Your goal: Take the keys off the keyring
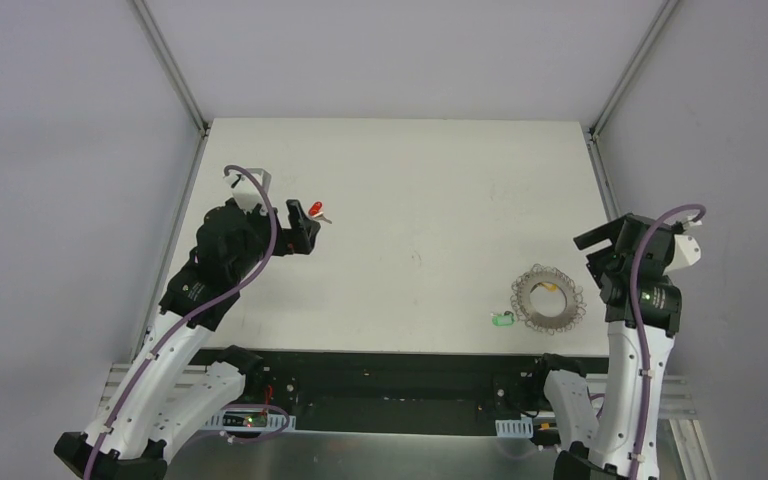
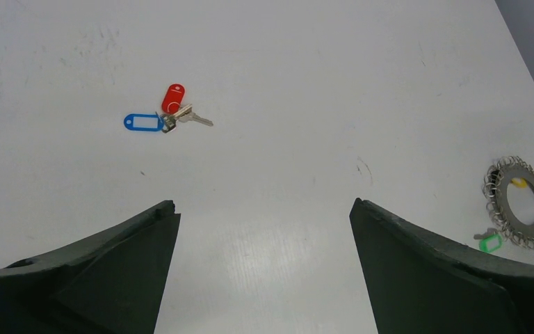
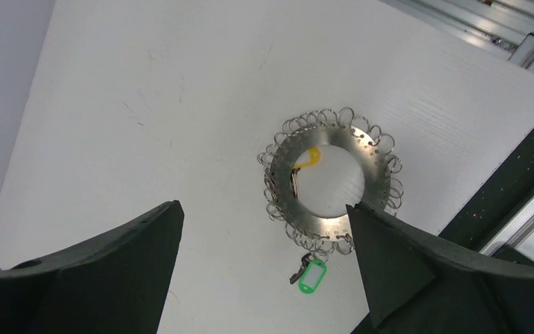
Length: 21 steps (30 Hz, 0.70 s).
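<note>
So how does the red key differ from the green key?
The red key lies far from the keyring, touching a blue key; the green key lies at the keyring's rim, apparently hooked on a loop. The red key's head is solid; the green key's has a pale window. Both lie flat on the table.

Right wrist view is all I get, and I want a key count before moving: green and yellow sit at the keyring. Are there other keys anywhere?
Observer: Yes. A red key and a blue key lie together on the left half of the table, far from the keyring.
Operator: Is the left gripper holding them?
Observer: No. The left gripper is open and empty; both keys lie ahead of it, untouched.
</note>
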Each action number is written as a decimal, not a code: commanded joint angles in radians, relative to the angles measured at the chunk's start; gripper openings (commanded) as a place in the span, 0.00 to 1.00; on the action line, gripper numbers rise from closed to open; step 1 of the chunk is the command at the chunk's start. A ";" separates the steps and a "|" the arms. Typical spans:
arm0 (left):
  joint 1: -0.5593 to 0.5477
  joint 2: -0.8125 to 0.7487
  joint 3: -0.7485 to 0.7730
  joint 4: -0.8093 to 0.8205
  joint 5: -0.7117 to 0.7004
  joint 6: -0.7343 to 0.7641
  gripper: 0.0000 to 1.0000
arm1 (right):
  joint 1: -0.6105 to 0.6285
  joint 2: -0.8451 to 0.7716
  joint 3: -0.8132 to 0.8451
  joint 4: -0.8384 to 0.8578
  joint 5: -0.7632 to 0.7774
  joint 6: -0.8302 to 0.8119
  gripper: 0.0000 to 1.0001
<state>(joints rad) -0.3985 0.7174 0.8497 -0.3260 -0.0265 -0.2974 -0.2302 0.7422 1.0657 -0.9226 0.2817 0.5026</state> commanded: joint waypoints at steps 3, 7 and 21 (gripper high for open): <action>-0.002 -0.010 0.006 0.034 0.055 0.019 0.99 | 0.038 0.114 -0.146 0.065 -0.105 0.090 0.98; -0.002 -0.017 0.003 0.035 0.060 0.021 0.99 | 0.100 0.194 -0.229 0.141 -0.111 0.146 0.93; -0.002 -0.019 -0.002 0.035 0.075 0.012 0.99 | 0.147 0.570 -0.176 0.222 -0.019 0.301 0.82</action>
<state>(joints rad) -0.3985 0.7113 0.8497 -0.3260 0.0265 -0.2943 -0.0879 1.2625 0.8066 -0.7219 0.2047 0.7486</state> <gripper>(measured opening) 0.990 0.841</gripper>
